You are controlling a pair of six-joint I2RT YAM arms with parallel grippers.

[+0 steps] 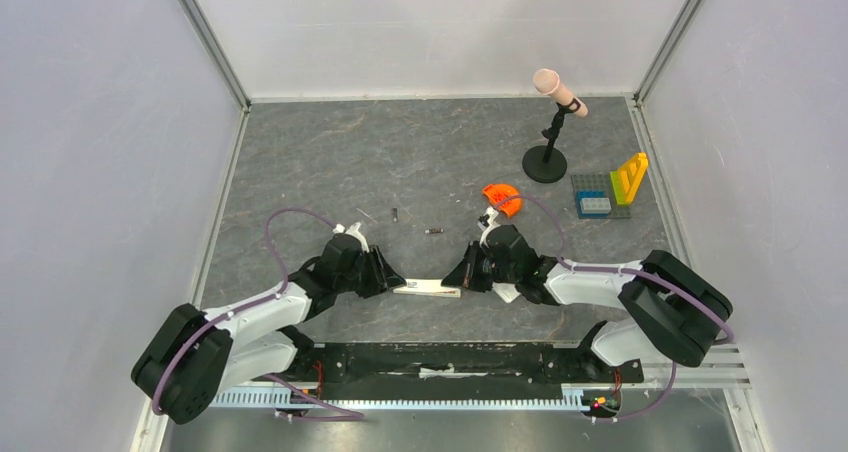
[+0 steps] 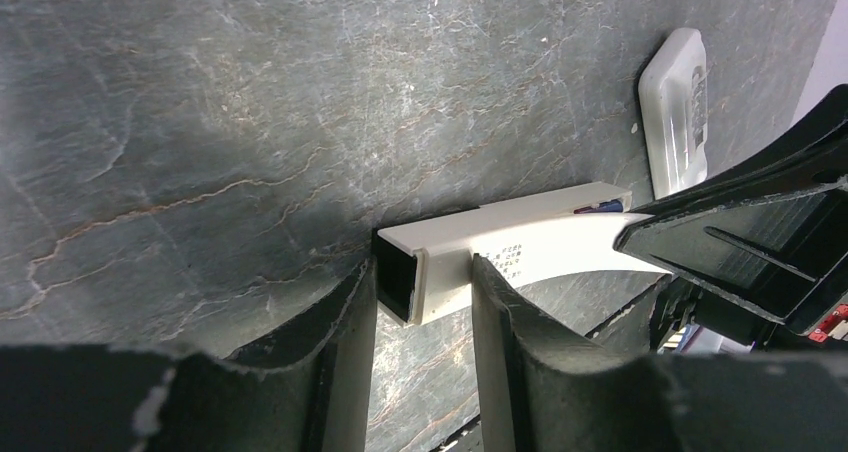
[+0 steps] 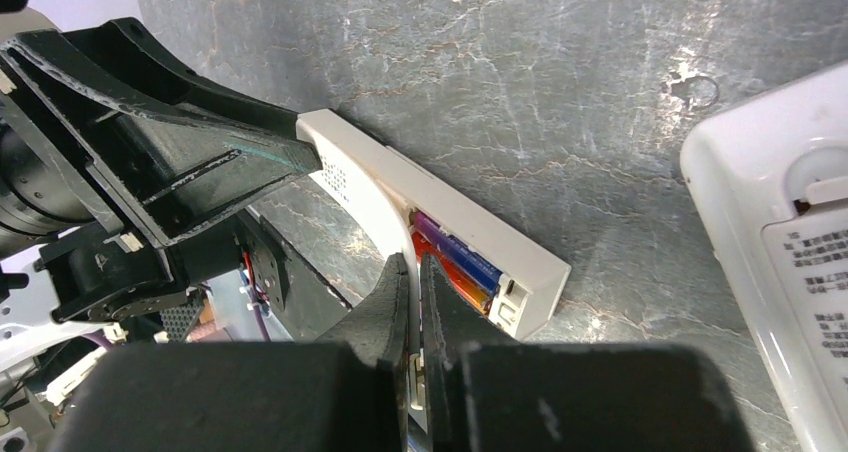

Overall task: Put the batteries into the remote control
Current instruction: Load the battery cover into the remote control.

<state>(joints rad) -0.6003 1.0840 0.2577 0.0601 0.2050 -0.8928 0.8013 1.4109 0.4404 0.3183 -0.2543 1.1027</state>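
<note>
The remote lies near the worktop's near edge, about midway along it, between the 2 arms. The left end effector straddles the remote's left end, with 1 finger at its end face and 1 against its white casing. Whether it clamps the remote or only flanks it cannot be told.

The right end effector has its fingers pressed together, their tips at the remote's open recess. There 2 batteries lie side by side, 1 purple-blue and 1 orange-red. A thin white strip curves from the remote up to those tips, which pinch it.

2 more batteries lie loose on the worktop farther back, apart from each other. A wider white block lies just beside the remote's right end. An orange piece, a microphone stand and coloured blocks stand toward the far right corner.
</note>
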